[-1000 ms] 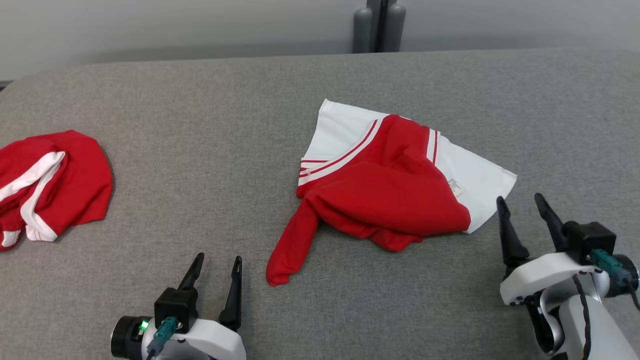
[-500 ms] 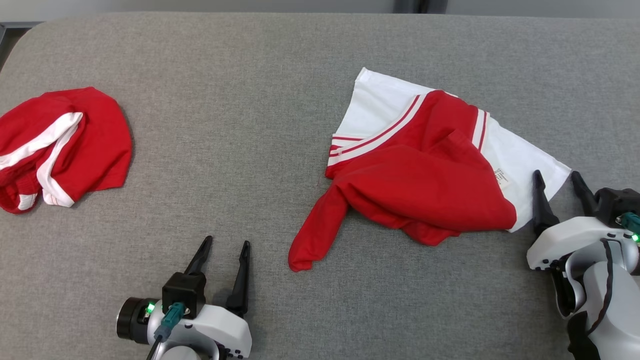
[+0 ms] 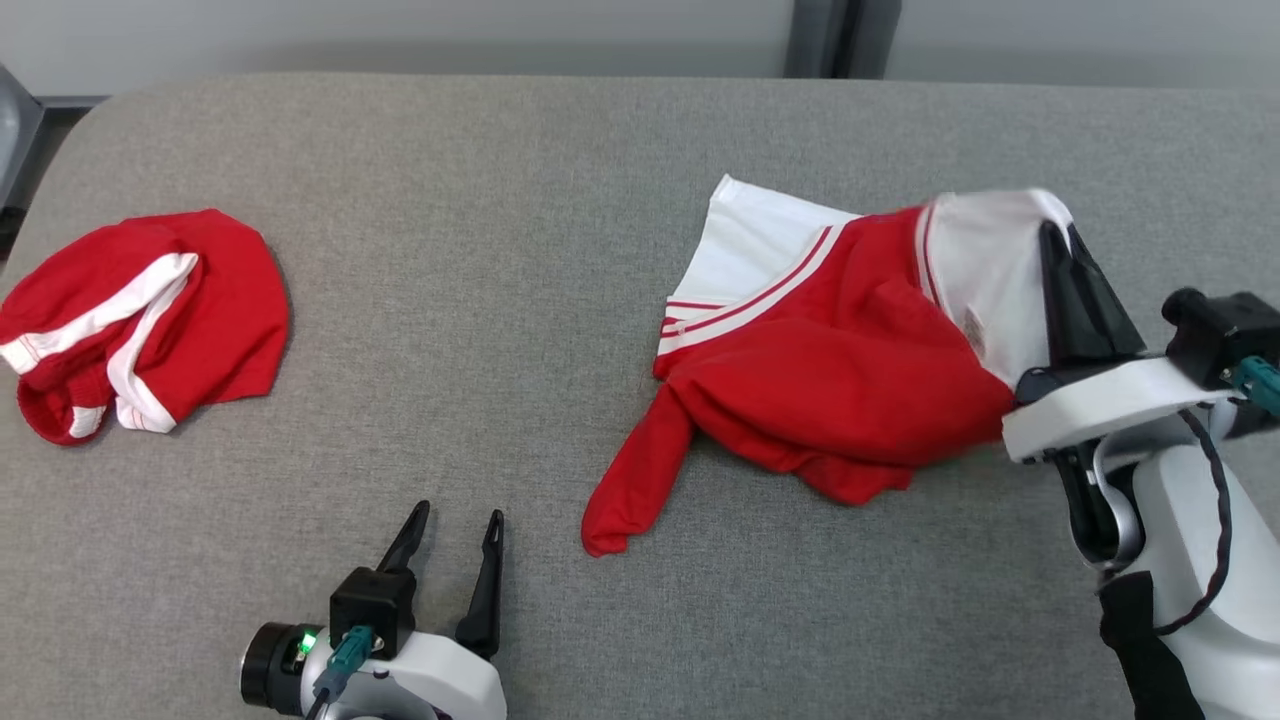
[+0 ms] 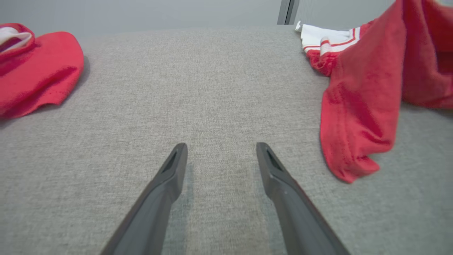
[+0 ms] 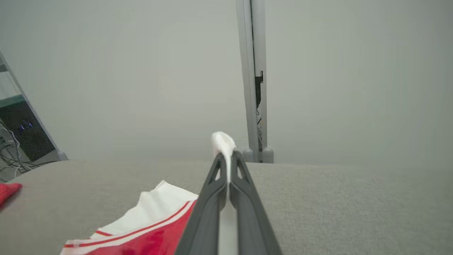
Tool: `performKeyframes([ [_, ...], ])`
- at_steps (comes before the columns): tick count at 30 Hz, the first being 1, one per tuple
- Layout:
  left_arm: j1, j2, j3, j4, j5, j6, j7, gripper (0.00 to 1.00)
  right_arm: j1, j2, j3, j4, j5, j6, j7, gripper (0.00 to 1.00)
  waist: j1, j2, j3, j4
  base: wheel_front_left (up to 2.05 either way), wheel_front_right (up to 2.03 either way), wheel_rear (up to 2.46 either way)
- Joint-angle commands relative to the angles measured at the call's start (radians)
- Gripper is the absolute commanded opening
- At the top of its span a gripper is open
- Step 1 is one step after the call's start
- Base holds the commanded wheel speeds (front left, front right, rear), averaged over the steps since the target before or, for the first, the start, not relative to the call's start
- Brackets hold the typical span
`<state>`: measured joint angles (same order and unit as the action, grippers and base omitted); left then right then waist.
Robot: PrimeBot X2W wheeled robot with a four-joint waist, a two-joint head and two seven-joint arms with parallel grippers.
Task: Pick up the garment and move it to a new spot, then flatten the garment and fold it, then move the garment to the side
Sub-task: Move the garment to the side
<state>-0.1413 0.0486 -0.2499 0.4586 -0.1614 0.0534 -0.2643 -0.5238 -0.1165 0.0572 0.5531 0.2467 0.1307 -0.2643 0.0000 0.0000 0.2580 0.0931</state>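
The garment (image 3: 830,370) is a red and white shirt crumpled at the middle right of the grey table (image 3: 480,300). My right gripper (image 3: 1060,235) is shut on its white corner and holds that corner lifted off the surface. In the right wrist view the white cloth (image 5: 223,143) sticks out between the shut fingers of the right gripper (image 5: 228,156). A red sleeve (image 4: 357,117) trails toward the front. My left gripper (image 3: 455,520) stands open near the front edge, left of the sleeve, with nothing between its fingers (image 4: 279,177).
A second red and white garment (image 3: 140,315) lies bunched at the table's left side, also seen in the left wrist view (image 4: 35,67). A grey post (image 5: 253,81) stands behind the table's far edge. Bare grey surface lies between the two garments.
My right gripper has shut on the shirt's white corner and raised it up and back. The head camera has shifted. The left gripper stays open in place.
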Motion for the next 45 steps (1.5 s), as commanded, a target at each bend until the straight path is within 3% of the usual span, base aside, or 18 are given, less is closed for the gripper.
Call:
performKeyframes([
  [1, 0.016, 0.004, -0.007, 0.005, -0.017, -0.003, 0.0, 1.0, -0.016, -0.013, 0.054, -0.103, 0.042, 0.0, 0.0, 0.0, 0.0, 0.0, -0.049, 0.004, 0.0, 0.0, 0.0],
  [6, 0.038, 0.004, -0.032, 0.018, -0.039, 0.004, 0.0, 1.0, -0.109, -0.019, 0.205, -0.269, 0.109, 0.0, 0.0, 0.0, 0.0, 0.0, -0.108, 0.024, 0.0, 0.0, 0.0],
  [9, 0.05, 0.004, -0.038, 0.024, -0.049, 0.005, 0.0, 1.0, -0.163, -0.011, 0.259, -0.296, 0.14, 0.0, 0.0, 0.0, 0.0, 0.0, -0.123, 0.037, 0.0, 0.0, 0.0],
  [17, 0.057, 0.004, -0.094, 0.036, -0.091, 0.012, 0.0, 1.0, -0.435, 0.038, 0.388, -0.222, 0.209, 0.0, 0.0, 0.0, 0.0, 0.0, -0.127, 0.129, 0.0, 0.0, 0.0],
  [22, 0.059, 0.003, -0.122, 0.041, -0.116, 0.028, 0.0, 1.0, -0.578, 0.059, 0.323, -0.191, 0.226, 0.0, 0.0, 0.0, 0.0, 0.0, -0.12, 0.173, 0.0, 0.0, 0.0],
  [27, 0.068, 0.003, -0.119, 0.04, -0.123, 0.04, 0.0, 1.0, -0.615, 0.061, 0.203, -0.166, 0.187, 0.0, 0.0, 0.0, 0.0, 0.0, -0.118, 0.173, 0.0, 0.0, 0.0],
  [30, 0.061, 0.004, -0.109, 0.033, -0.121, 0.044, 0.0, 1.0, -0.542, 0.032, 0.169, -0.135, 0.16, 0.0, 0.0, 0.0, 0.0, 0.0, -0.108, 0.151, 0.0, 0.0, 0.0],
  [37, 0.02, 0.004, -0.104, 0.028, -0.1, 0.034, 0.0, 1.0, -0.273, -0.12, 0.108, 0.026, 0.15, 0.0, 0.0, 0.0, 0.0, 0.0, -0.065, 0.092, 0.0, 0.0, 0.0],
  [43, 0.0, 0.004, -0.089, 0.036, -0.078, 0.026, 0.0, 1.0, -0.083, -0.161, -0.039, 0.145, 0.136, 0.0, 0.0, 0.0, 0.0, 0.0, -0.045, 0.053, 0.0, 0.0, 0.0],
  [44, -0.001, 0.004, -0.084, 0.038, -0.073, 0.024, 0.0, 1.0, -0.065, -0.158, -0.06, 0.16, 0.132, 0.0, 0.0, 0.32, 0.0, 0.0, -0.045, 0.046, 0.0, 0.0, 0.0],
  [45, 0.0, 0.004, -0.079, 0.039, -0.07, 0.021, 0.0, 1.0, -0.051, -0.153, -0.083, 0.168, 0.127, 0.0, 0.0, 1.0, 0.0, 0.0, -0.047, 0.039, 0.0, 0.0, 0.0],
])
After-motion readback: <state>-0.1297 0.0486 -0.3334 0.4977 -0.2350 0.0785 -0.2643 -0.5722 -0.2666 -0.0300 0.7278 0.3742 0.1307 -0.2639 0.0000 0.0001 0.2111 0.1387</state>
